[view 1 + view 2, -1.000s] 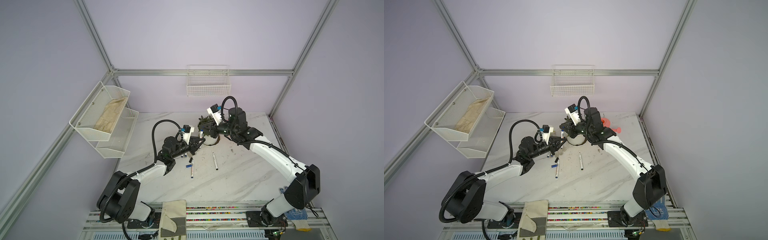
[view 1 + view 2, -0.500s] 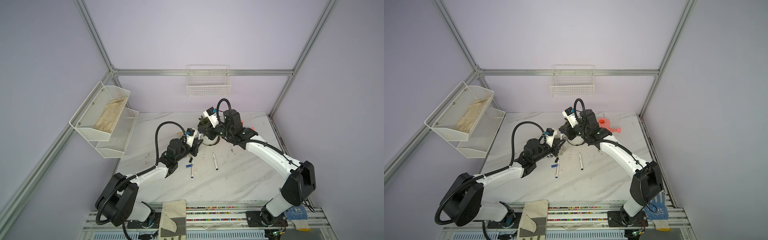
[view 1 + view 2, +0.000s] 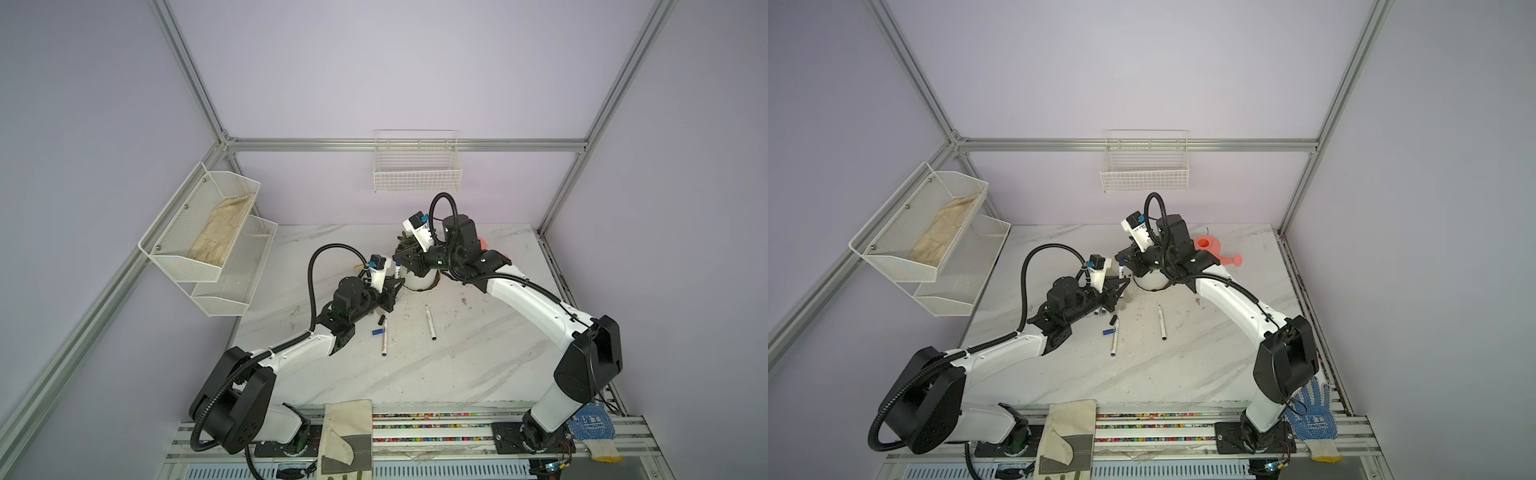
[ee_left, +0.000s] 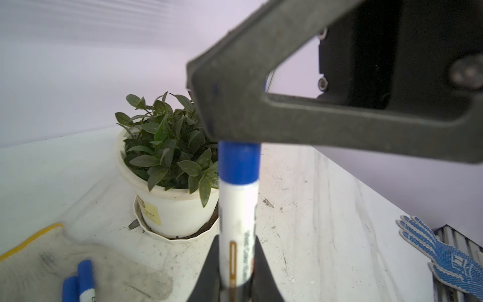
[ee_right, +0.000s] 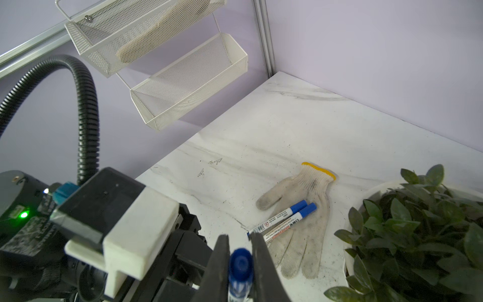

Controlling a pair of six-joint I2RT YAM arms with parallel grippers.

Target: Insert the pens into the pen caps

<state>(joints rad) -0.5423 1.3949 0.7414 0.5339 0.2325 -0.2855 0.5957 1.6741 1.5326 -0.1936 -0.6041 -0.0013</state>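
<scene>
Soft, even light from above — shadows on the table (image 3: 457, 374) are faint. Both top views are sharp; the left wrist view blurs the close pen (image 4: 238, 209) and glove (image 4: 52, 256).

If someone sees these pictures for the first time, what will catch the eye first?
Beside the plant pot, at the back of the table, the left gripper holds a pen roughly upright while the right gripper grips the blue cap on its top. In front of them, two more pens lie loose.
</scene>
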